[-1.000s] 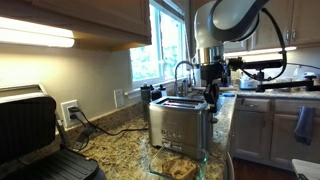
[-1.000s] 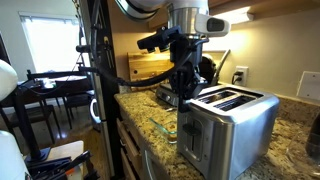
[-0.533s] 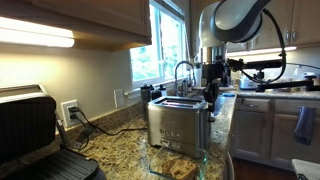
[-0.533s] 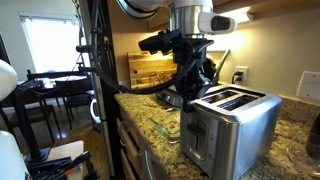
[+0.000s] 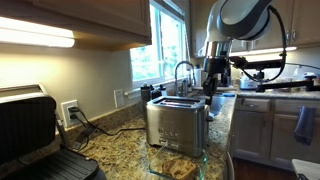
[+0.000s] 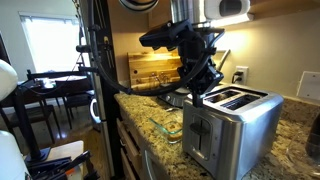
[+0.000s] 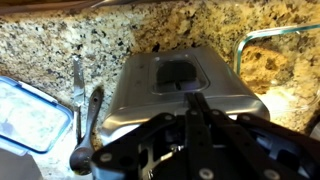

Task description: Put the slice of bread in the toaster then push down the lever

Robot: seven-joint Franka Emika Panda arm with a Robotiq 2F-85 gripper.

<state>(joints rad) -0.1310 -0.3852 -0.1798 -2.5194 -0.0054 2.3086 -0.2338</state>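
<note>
White rounded arm [image 5: 243,18], black claw [image 6: 203,82], seemingly black cabling [image 5: 287,40].

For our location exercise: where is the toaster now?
In an exterior view the toaster stands on the granite counter, behind a glass dish, below the gripper.

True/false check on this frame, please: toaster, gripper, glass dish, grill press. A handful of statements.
1. The toaster stands upright on the granite counter, slots facing up. True.
2. The gripper is down inside the glass dish. False: it hangs by the toaster's top, apart from the dish.
3. The glass dish sits on the counter close to the toaster. True.
4. The grill press is stacked on top of the toaster. False: it stands on the counter, well apart from the toaster.
</note>
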